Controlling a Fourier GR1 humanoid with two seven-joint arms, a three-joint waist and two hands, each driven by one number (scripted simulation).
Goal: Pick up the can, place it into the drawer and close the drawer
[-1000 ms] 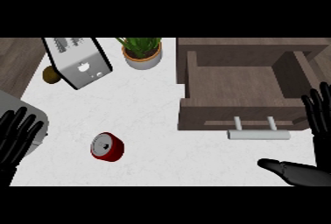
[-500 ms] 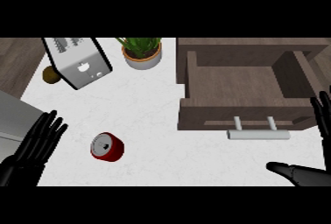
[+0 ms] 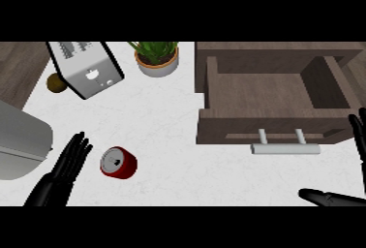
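Left hand (image 3: 63, 170) open just beside can (image 3: 117, 162)

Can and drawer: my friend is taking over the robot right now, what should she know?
Left hand: open, fingers straight, just left of the can, not touching it.
Right hand: open, at the view's lower right edge, holding nothing.
The red can stands upright on the white counter.
The drawer is open, nothing in it, handle facing the robot.
Done: nothing.
Left: grasp the can, put it in the drawer, push the drawer shut.
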